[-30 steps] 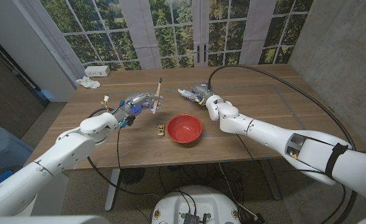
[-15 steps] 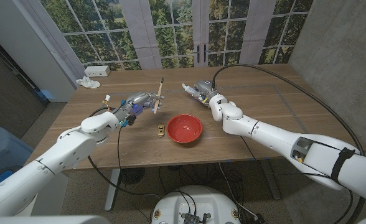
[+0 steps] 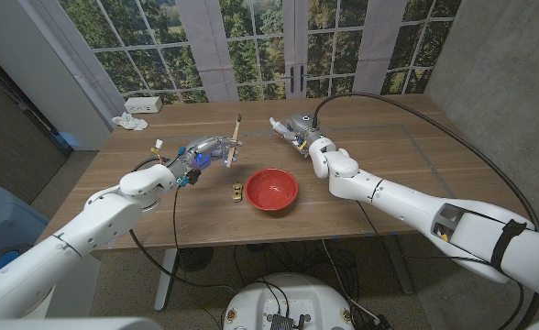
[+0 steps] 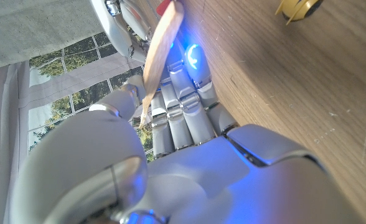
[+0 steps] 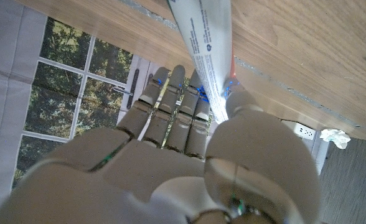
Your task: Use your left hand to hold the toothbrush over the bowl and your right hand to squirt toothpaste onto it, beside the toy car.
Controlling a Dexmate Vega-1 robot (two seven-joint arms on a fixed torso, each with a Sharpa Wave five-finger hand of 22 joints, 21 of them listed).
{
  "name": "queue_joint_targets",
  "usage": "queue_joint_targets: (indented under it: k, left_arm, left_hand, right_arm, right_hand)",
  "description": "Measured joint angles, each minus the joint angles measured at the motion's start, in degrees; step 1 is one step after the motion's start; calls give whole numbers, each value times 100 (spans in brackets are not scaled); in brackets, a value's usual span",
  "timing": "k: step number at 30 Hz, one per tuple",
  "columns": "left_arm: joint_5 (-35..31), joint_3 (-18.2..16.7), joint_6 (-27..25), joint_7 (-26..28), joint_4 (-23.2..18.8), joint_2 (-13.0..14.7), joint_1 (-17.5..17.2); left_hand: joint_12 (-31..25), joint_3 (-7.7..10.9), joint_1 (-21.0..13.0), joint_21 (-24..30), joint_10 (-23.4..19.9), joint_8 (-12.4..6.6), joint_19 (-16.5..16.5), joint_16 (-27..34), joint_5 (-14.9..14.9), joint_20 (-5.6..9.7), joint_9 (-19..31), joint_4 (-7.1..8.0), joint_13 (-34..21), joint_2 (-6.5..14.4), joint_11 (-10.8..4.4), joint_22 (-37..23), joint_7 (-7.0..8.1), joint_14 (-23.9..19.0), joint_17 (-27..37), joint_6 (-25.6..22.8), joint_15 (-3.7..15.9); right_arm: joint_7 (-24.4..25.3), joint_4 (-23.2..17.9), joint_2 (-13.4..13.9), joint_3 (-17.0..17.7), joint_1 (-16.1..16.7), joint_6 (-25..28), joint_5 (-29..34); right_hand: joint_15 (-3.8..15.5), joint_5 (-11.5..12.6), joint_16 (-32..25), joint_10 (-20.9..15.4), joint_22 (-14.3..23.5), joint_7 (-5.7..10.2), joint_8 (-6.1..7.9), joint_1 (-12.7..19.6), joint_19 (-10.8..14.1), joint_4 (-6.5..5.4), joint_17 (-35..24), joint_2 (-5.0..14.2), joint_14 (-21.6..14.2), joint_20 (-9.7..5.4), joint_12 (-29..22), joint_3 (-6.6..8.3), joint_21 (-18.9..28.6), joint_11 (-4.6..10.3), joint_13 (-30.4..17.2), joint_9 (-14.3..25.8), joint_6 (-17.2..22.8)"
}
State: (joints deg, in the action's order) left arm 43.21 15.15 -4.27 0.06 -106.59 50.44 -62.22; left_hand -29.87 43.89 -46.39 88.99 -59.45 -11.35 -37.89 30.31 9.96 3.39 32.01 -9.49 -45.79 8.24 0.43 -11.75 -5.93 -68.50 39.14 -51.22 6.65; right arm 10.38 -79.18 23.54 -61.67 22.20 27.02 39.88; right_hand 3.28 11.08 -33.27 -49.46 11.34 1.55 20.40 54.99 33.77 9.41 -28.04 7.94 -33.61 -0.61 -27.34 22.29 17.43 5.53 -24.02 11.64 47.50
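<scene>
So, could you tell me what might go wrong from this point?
1. The toothbrush in the left hand sits left of and behind the bowl, not over it; paste squeezed now would likely land on the table.
2. The right hand holds the toothpaste apart from the brush, so the two may not line up.
3. The toy car lies close to the bowl's left rim; a low left-hand move could knock it.

our arms are glossy white rounded shells with black cables looped along them. the left hand is silver-grey with a blue glow; the right hand is grey too, a black strap round its forearm.
</scene>
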Motion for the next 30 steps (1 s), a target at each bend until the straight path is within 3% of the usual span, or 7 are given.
queue_joint_targets:
  k: [17,30]
  left_arm:
    - [57,13,-51,-6,58,-12,40]
    - [79,130,-269,-71,126,-14,238]
  left_hand:
    - [4,-7,-1,0,0,-12,0,-23,-8,0,-22,7,1,-1,0,0,0,12,4,0,12]
    - [20,-9,-1,0,0,-11,-21,-21,4,21,-31,9,0,-1,0,0,0,11,-6,0,11]
  right_arm:
    - [-141,-551,246,24,64,336,647]
    - [-619,-1079,518,8,138,568,1369]
  right_hand:
    - [0,22,0,-30,-1,30,40,126,20,0,-26,-36,-40,-20,-84,0,5,11,-114,25,30]
    - [-20,22,23,-49,-2,61,40,143,-2,0,-53,-21,-59,-42,-109,0,5,32,-216,24,60]
